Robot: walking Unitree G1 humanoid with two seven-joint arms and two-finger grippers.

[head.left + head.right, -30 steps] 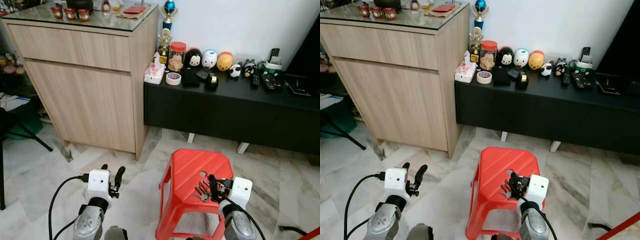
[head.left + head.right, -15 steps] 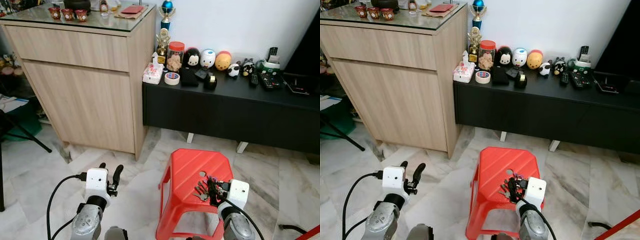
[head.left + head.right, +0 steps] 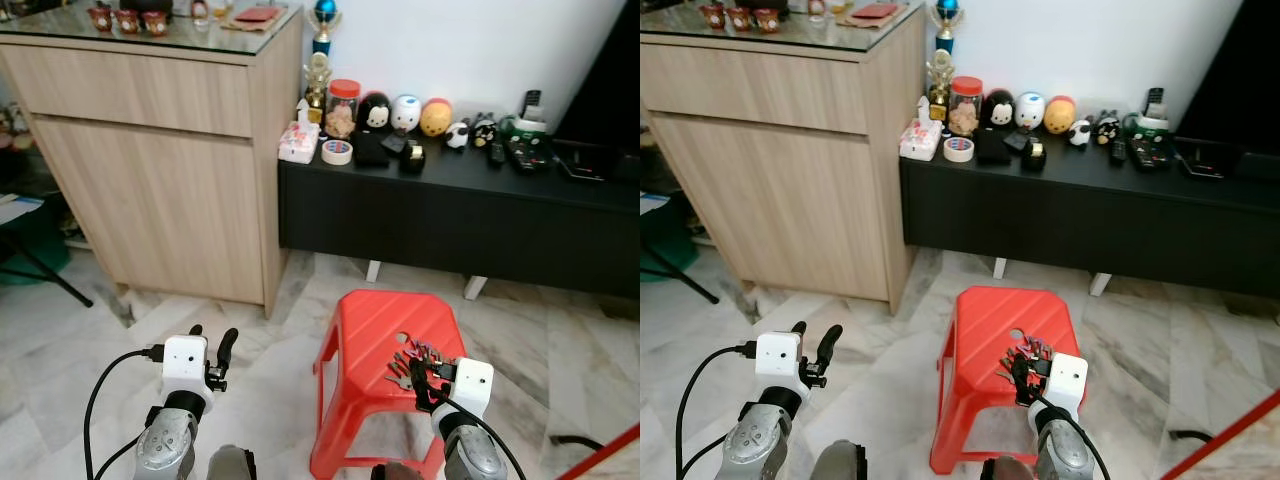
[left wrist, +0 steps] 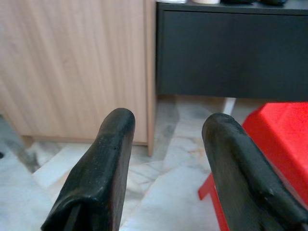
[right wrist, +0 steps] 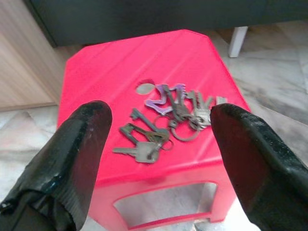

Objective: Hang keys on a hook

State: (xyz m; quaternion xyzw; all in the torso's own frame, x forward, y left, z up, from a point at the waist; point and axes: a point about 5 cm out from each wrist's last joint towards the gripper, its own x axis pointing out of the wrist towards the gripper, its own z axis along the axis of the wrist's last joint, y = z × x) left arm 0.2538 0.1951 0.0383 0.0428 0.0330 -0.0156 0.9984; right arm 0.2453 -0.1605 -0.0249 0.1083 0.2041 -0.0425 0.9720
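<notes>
The keys [image 5: 166, 120] lie in a loose bunch on the red stool [image 3: 375, 325], near its front edge. The right gripper [image 5: 159, 159] hovers just above them, fingers spread wide and holding nothing. The left gripper [image 4: 166, 163] hangs wide open and empty over the floor beside the stool.

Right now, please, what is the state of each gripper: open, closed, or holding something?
Left gripper: open, holding nothing, above the floor.
Right gripper: open, holding nothing, poised over the keys on the red stool.

Head views downward over red stool [image 3: 390, 345]; wrist views low, forward.
</notes>
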